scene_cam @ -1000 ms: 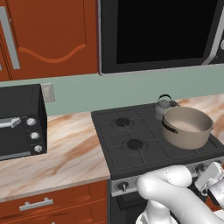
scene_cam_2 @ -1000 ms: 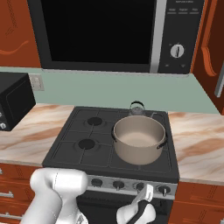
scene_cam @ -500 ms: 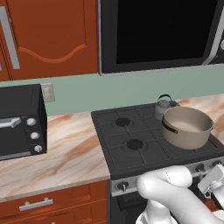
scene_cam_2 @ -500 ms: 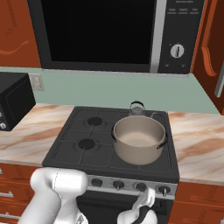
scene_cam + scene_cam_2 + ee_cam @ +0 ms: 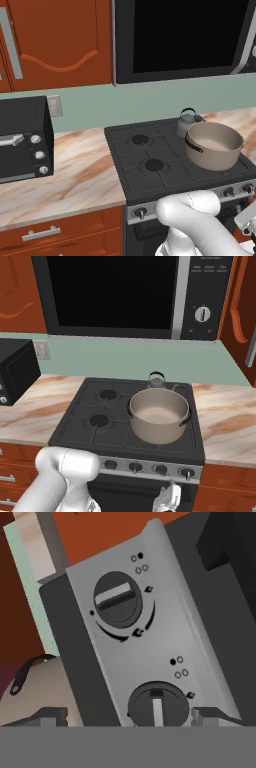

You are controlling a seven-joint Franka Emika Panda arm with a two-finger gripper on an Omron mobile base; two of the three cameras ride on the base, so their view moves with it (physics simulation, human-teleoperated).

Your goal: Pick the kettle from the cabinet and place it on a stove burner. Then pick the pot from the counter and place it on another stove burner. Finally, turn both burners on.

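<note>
With the pot (image 5: 159,419) and kettle (image 5: 156,379) set on burners, the wide-open, empty end effector (image 5: 129,716) should back away from the already turned knob (image 5: 158,704) nearest it and go to the still unturned rightmost knob.

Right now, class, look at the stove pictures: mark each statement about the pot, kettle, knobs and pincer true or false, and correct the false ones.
1. The pot sits on the stove's front right burner. True.
2. The kettle is inside the pot. False: it stands behind the pot on the rear burner.
3. The pincer is shut on a knob. False: its jaws stand open, either side of the lower knob.
4. The two left burners are bare. True.
5. A toaster oven sits on the counter left of the stove. True.
</note>
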